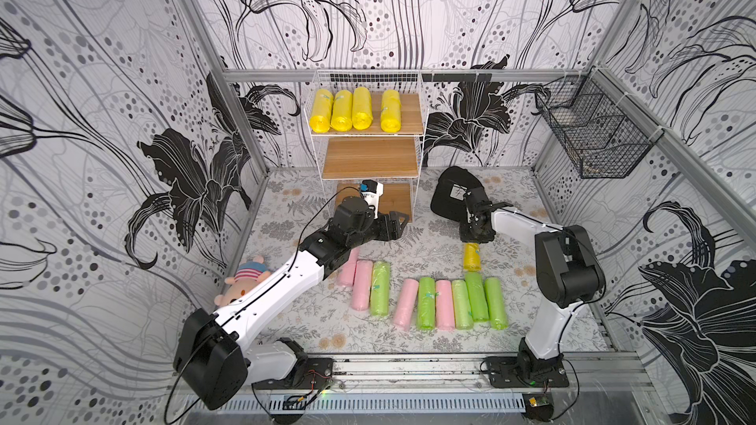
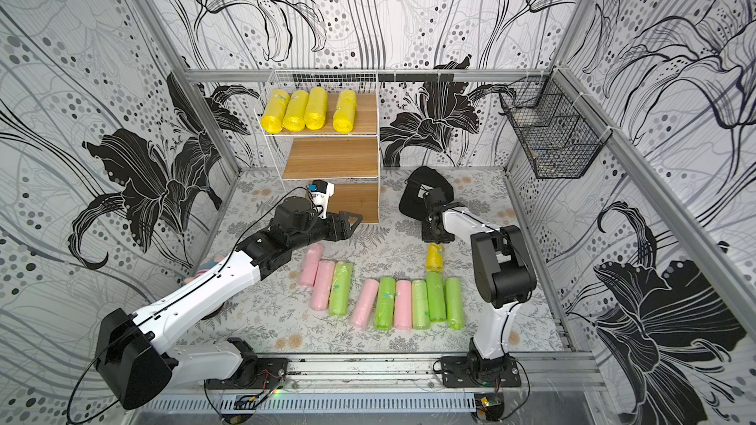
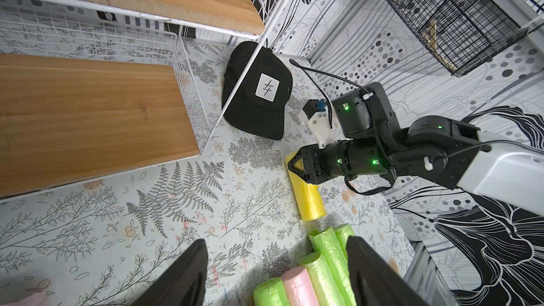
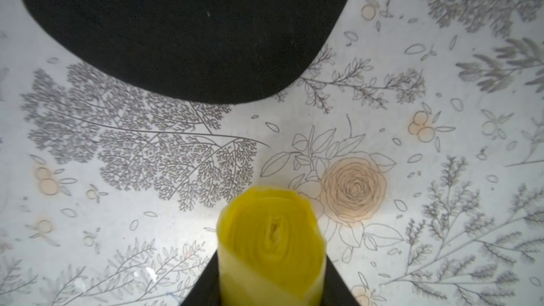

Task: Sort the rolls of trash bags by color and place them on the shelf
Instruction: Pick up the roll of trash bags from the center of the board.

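Right of centre in both top views, on the counter, I see the right gripper clenched on the upper end of the lone yellow roll, just above the pink-and-green row. Left gripper released, empty, near the shelf, by its lowest board. Four yellow rolls lie on its top board.

Yellow rolls on white-wire, light-brown-board shelf upper centre, one yellow roll, pale pink rolls and light green rolls lower centre on grey fern-print table cover, black cap with white patch, black-white lily-and-dot walls.
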{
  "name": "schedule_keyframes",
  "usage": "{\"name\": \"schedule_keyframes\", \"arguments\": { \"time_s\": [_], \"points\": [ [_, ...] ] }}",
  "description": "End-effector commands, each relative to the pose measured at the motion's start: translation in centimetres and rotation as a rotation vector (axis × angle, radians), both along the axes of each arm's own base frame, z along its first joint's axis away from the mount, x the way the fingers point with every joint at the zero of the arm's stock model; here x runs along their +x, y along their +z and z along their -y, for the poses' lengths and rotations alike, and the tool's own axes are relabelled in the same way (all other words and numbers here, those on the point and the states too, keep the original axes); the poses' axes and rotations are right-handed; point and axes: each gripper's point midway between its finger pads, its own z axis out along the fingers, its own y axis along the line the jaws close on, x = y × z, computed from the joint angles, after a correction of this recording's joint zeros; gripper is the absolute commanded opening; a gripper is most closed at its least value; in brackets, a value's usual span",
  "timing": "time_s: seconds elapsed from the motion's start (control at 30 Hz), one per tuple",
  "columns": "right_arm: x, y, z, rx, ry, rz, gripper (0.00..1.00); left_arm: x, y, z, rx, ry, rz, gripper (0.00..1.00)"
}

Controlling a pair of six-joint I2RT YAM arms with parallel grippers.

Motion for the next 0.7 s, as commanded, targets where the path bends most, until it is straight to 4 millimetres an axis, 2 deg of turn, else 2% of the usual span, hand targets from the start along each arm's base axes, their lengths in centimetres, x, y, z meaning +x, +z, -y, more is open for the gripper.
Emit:
{"name": "schedule_keyframes", "arguments": {
  "time_s": [0.0, 0.1, 0.27, 0.37, 0.53, 0.67],
  "points": [
    [1.8, 7.1, -0.9, 0.154, -0.040, 0.236, 0.35, 0.4, 1.5, 0.6, -0.092, 0.000, 0.049, 0.76],
    [2.0, 12.4, -2.0, 0.303, -0.062, 0.395, 0.35, 0.4, 2.3, 0.7, -0.170, 0.014, 0.069, 0.76],
    [0.4, 19.8, -4.3, 0.669, -0.127, 0.597, 0.32, 0.2, 3.8, 1.1, -0.365, 0.027, 0.070, 0.77],
    [-1.0, 23.1, -5.3, 0.865, -0.172, 0.687, 0.32, 0.0, 4.6, 1.5, -0.496, 0.028, 0.062, 0.79],
    [-3.7, 27.4, -7.6, 1.039, -0.192, 0.799, 0.32, -0.1, 4.4, 3.0, -0.630, 0.015, 0.024, 0.82],
    [-5.1, 29.6, -8.7, 1.146, -0.223, 0.857, 0.33, -0.4, 3.9, 4.6, -0.698, -0.006, -0.014, 0.83]
  ]
}}
